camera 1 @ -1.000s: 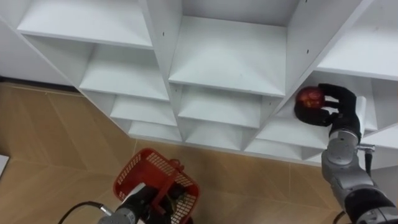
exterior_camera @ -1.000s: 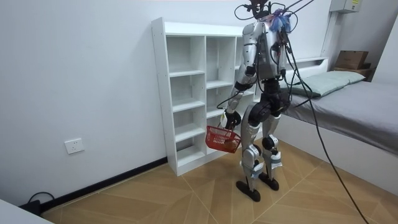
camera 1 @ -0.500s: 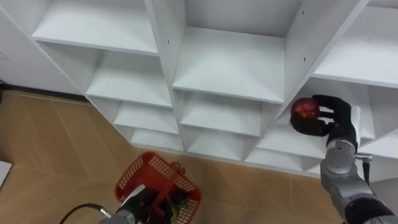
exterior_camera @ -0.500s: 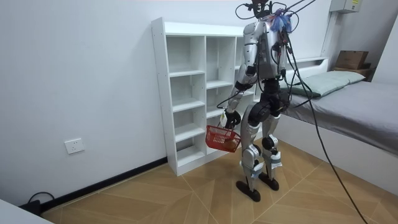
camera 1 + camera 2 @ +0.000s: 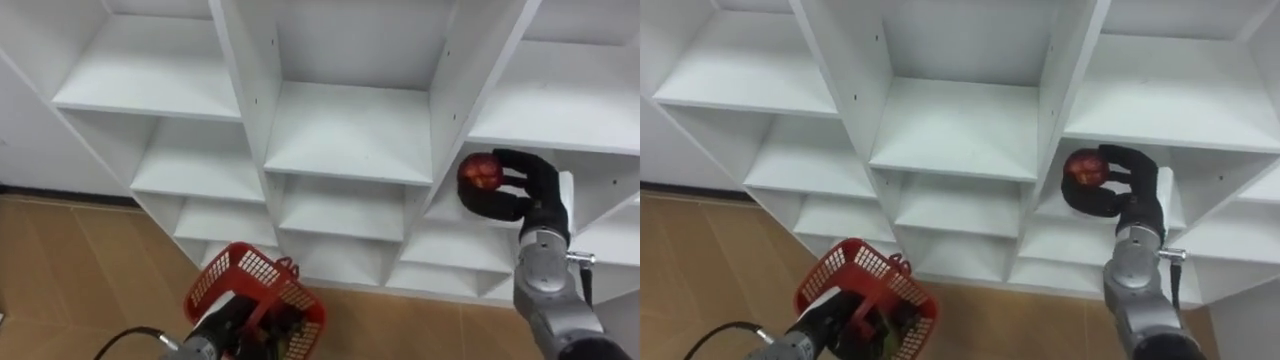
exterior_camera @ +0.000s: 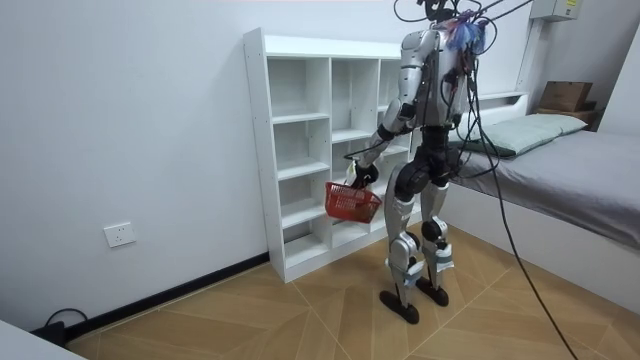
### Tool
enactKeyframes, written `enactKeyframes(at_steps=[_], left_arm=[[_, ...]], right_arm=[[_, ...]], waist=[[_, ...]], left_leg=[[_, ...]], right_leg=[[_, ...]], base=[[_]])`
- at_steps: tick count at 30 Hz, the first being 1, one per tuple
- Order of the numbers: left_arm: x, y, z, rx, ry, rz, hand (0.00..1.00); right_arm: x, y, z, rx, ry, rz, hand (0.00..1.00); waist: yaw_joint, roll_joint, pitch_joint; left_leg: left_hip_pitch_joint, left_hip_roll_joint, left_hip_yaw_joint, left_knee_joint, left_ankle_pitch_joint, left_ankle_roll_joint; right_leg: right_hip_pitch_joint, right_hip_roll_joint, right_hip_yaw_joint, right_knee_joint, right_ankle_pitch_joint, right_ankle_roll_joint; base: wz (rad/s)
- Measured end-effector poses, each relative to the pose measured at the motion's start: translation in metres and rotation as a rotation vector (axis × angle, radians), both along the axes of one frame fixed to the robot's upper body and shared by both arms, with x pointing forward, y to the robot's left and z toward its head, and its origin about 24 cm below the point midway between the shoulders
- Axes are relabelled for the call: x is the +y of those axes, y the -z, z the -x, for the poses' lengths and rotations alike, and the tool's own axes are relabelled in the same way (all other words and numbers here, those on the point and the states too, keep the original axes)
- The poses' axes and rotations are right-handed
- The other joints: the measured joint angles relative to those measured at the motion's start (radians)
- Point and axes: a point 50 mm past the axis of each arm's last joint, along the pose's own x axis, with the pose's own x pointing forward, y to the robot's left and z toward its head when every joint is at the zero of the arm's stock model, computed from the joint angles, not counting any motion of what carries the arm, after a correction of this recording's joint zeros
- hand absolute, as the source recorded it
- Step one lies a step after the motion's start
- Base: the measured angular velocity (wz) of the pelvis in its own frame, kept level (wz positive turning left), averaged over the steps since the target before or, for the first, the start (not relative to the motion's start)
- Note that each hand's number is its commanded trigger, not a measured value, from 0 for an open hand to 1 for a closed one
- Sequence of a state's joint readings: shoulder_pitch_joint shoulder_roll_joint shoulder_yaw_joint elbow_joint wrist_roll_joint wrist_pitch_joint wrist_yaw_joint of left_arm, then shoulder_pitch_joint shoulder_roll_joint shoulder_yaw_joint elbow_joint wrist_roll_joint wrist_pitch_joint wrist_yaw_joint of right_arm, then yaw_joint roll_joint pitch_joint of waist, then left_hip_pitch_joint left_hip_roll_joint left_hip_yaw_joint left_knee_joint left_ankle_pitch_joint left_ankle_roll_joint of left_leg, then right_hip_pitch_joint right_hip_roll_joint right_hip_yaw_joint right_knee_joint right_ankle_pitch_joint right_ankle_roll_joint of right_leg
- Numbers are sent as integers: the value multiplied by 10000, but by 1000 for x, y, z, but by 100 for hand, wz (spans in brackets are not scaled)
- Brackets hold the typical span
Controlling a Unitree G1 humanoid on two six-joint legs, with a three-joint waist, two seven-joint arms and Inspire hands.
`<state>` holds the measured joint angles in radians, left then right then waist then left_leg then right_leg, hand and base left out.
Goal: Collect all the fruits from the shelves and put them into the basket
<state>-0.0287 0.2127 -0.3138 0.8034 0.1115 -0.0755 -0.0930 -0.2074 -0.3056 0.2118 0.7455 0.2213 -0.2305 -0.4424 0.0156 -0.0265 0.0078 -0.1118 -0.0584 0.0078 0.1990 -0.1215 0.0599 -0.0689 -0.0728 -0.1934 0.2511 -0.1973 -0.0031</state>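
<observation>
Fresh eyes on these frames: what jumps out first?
The red fruit gripped in the right hand, at a right-column shelf of the white closet. Then the red basket held by the left hand, low over the wood floor.

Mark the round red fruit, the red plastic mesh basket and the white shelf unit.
round red fruit [image 5: 480,171], left eye view, its front
red plastic mesh basket [image 5: 224,278], left eye view, its mesh side
white shelf unit [image 5: 345,130], left eye view, middle shelf board
</observation>
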Motion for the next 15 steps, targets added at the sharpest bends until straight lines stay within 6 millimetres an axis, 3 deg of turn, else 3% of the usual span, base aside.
enactKeyframes(at_steps=[5,8,15], left_arm=[[-3,-5,-4,-358,-169,347,100],[-6,-7,-6,-539,-82,467,100],[-14,-14,-12,-942,47,701,100]], right_arm=[[10,8,25,137,-644,-390,100],[17,12,29,315,-1124,-470,100],[47,13,30,318,-2587,-68,100]], waist=[[60,-44,-17],[35,-45,-16],[-124,-108,-9]], left_leg=[[270,121,256,-183,-12,-13],[390,169,443,-268,-16,-22],[530,218,703,-326,-83,-37]], right_leg=[[168,130,295,-256,133,-26],[209,227,525,-308,186,-38],[259,278,618,-348,190,-31]], base=[[-20],[-18],[-9]])
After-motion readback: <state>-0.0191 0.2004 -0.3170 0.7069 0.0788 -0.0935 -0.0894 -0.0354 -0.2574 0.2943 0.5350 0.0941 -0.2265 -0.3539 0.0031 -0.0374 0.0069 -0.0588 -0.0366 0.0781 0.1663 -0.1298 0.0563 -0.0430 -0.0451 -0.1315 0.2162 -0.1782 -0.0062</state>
